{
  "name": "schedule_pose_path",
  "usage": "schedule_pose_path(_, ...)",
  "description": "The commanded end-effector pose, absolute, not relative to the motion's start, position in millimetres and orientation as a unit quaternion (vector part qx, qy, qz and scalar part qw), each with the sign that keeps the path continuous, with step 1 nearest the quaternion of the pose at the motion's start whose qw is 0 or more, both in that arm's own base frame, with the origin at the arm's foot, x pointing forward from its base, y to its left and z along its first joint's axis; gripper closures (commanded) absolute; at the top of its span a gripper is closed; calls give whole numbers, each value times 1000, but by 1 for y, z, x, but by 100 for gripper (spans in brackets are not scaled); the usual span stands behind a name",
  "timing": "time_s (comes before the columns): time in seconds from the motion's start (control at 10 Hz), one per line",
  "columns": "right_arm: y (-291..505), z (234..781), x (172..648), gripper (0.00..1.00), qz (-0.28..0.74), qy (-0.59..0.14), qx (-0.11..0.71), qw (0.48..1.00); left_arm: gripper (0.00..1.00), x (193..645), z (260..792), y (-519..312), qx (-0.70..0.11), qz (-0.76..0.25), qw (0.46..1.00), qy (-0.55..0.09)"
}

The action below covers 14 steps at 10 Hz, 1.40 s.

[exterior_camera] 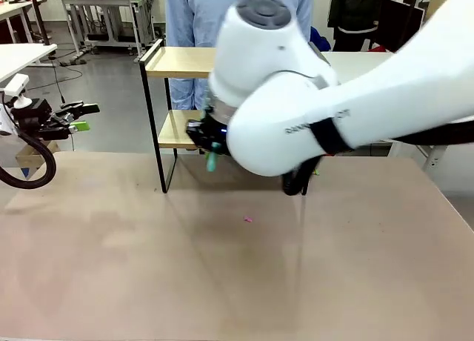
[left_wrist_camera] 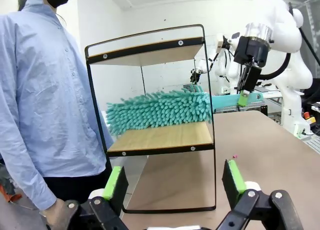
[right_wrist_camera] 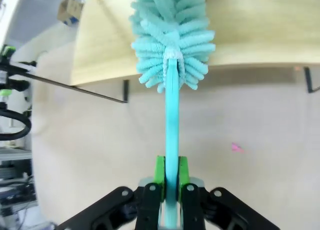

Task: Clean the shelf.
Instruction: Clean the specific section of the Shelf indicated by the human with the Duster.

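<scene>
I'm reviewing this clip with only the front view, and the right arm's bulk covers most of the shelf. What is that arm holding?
Observer: The right tool is shut on the thin teal handle of a fluffy duster.
Operator: Where is the duster's head?
Observer: It lies along the lower board of the shelf, under the top board.
Operator: And the left tool?
Observer: The left tool is open and holds nothing. It faces the shelf from its side.

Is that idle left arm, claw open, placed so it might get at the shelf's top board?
Probably yes. The left gripper faces the shelf's open end with only bare table between. The duster in the right gripper is down at the lower board, below the top board, out of the way.
</scene>
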State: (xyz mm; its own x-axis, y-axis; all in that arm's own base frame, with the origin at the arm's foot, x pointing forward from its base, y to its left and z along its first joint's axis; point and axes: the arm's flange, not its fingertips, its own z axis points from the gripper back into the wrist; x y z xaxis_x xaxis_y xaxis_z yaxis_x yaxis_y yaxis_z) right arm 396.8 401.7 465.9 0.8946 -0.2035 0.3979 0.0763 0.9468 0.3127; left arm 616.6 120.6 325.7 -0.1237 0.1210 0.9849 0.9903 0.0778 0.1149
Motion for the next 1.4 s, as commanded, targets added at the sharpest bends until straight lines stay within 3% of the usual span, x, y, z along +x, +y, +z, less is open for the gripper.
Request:
schedule_pose_path(0.0, 343, 470, 376, 87, -70, -204, 170, 962, 0, 614, 328, 119, -477, -487, 452, -576)
schedule_pose_path(0.6, 220, 479, 346, 87, -95, -224, 128, 961, 0, 614, 328, 119, -477, -487, 452, -576)
schedule_pose_path(1.0, 220, 492, 328, 87, -80, -268, 108, 954, 0, 614, 328, 119, -477, -487, 452, -576)
schedule_pose_path(1.3, 217, 490, 336, 87, -88, -247, 120, 957, 0, 614, 328, 119, -477, -487, 452, -576)
